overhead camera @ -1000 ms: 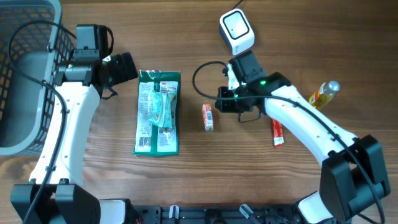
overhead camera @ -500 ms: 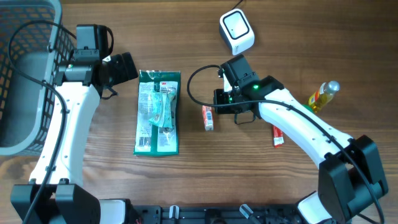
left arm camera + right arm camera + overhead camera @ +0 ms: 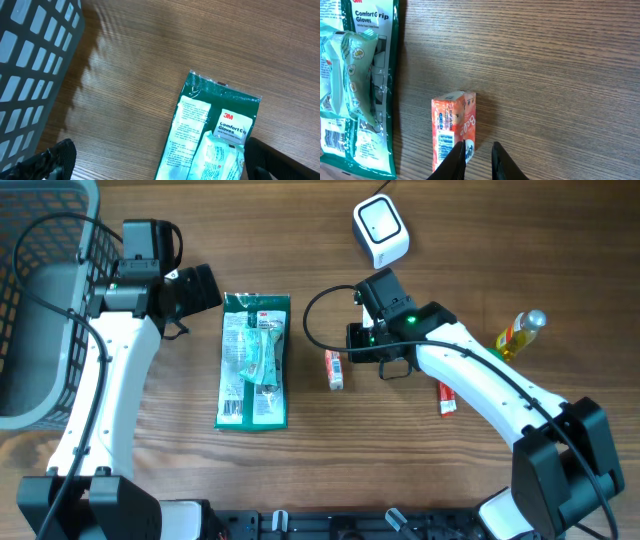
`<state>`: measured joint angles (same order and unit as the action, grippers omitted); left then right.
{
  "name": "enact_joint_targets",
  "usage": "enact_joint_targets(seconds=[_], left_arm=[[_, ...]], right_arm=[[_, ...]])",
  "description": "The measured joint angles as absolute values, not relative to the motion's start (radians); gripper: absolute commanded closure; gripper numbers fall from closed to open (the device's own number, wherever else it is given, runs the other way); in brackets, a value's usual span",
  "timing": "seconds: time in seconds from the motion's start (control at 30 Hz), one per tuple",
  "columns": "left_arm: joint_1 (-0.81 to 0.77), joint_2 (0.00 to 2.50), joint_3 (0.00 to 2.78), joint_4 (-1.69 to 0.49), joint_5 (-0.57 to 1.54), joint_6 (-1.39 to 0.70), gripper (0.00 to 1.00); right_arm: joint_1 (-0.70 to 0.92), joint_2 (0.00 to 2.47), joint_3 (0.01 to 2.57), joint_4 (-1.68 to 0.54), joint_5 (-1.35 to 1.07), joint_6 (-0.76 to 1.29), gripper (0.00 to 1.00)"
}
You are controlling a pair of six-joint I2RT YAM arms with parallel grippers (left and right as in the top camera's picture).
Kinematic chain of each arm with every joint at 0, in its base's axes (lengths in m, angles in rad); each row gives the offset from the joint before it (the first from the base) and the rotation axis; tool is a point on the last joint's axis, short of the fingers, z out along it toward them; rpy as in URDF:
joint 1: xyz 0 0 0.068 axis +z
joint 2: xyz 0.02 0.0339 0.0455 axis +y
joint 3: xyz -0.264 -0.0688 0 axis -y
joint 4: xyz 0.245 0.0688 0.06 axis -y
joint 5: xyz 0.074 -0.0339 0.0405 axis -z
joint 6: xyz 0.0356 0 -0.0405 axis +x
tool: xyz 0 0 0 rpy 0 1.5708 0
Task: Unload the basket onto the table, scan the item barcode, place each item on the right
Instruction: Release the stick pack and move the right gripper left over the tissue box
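right fingers [image 3: 456, 161] narrowly apart and empty, over the right edge of the orange box [image 3: 451, 125] lying on the bench [image 3: 550, 75]. left fingers [image 3: 55, 159] wide apart. coming down off-centre with so small a gap could shove or tip the box.

Small orange box [image 3: 334, 368] [image 3: 454, 127]: lying flat on the wooden table [image 3: 300, 470] near its middle, long axis running toward and away from the robot. White print on the top face, a white barcode label on one side, paler at the near end.

Barcode scanner [image 3: 381, 231]: white, rounded, grey window facing up, slightly turned, black cable at its far end. Set near the far edge, well apart from the box.
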<state>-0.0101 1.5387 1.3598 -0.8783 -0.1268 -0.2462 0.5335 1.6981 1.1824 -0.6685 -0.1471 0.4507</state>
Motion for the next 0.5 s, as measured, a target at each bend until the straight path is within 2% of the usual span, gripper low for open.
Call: enact_joint_targets(seconds=[0.43,0.5], left_arm=[[-0.010,1.539,1.360,-0.878,-0.127,-0.246,0.00],[-0.010,1.539,1.360,-0.878,-0.127,-0.246,0.00]], right_arm=[[0.533,1.698,1.180,-0.669,-0.144,0.451,0.82],[0.533,1.698,1.169,-0.656,-0.144,0.452,0.84]])
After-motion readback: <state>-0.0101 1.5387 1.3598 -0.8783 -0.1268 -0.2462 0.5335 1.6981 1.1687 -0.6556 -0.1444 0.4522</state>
